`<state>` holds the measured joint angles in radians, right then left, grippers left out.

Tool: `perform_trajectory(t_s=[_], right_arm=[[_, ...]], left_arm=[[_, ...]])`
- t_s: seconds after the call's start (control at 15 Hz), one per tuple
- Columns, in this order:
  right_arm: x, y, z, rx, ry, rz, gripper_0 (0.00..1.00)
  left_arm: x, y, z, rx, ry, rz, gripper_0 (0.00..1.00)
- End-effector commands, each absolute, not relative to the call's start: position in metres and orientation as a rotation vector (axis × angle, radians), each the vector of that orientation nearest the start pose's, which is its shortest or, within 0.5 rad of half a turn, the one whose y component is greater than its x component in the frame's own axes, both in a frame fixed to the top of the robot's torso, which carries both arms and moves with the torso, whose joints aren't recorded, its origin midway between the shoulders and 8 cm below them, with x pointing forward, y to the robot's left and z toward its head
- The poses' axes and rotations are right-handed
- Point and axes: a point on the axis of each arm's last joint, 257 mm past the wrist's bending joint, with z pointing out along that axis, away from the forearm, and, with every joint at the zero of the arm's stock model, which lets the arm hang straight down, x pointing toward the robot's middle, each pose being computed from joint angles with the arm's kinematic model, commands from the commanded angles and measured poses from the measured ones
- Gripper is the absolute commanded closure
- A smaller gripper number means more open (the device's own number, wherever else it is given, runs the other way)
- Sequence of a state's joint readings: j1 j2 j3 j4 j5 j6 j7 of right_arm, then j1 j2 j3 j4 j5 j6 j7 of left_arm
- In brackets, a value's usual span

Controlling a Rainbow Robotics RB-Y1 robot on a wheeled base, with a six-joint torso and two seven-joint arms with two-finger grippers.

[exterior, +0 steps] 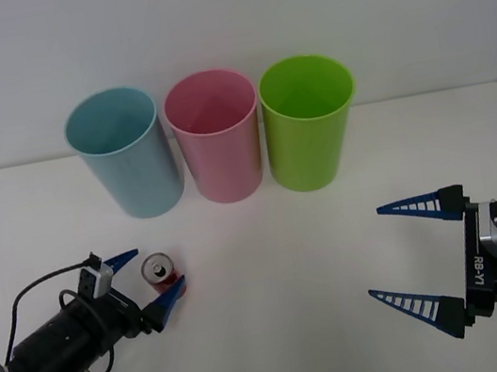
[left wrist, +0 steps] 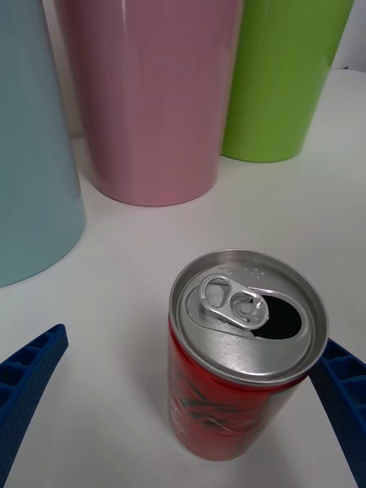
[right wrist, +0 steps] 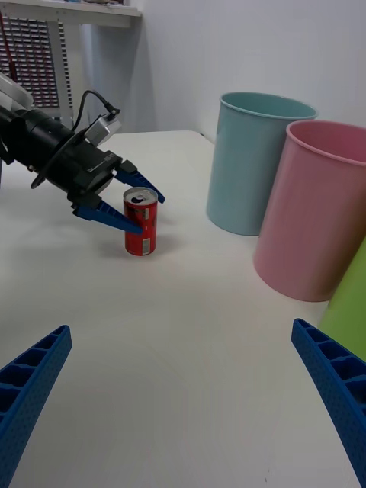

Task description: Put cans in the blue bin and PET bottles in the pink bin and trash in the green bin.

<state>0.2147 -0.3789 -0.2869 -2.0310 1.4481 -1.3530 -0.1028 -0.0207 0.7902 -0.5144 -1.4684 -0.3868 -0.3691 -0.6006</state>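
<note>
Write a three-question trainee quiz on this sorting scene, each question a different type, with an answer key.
1. True or false: the red can stands upright between the open jaws of the left gripper.
2. Multiple choice: which bin stands in the middle of the row? A) the blue bin B) the pink bin C) the green bin
3. Fill in the blank: the right gripper hovers over the table with its jaws ____, holding nothing.

Key: 1 true; 2 B; 3 open.
</note>
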Motion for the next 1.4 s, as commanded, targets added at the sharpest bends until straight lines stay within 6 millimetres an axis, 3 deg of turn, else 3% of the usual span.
perform_trajectory(t_s=[0.07,0.73,0.87,0.93,1.4], right_arm=[[0.329,-0.156,-0.175,-1.187,1.401,0.571,0.00],[0.329,-0.156,-0.175,-1.187,1.401,0.571,0.00],[0.329,-0.156,-0.175,-1.187,1.401,0.571,0.00],[0.329,-0.156,-0.175,-1.187,1.401,0.571,0.00],[0.329,-0.156,-0.175,-1.187,1.401,0.571,0.00]], left_arm=[[0.465,0.204,-0.314,0.640,1.716,-0.402,0.00],[0.463,0.188,-0.320,0.682,1.721,-0.417,0.01],[0.464,0.188,-0.320,0.682,1.724,-0.415,0.60],[0.463,0.187,-0.321,0.678,1.725,-0.421,0.97],[0.467,0.183,-0.317,0.704,1.710,-0.413,1.00]])
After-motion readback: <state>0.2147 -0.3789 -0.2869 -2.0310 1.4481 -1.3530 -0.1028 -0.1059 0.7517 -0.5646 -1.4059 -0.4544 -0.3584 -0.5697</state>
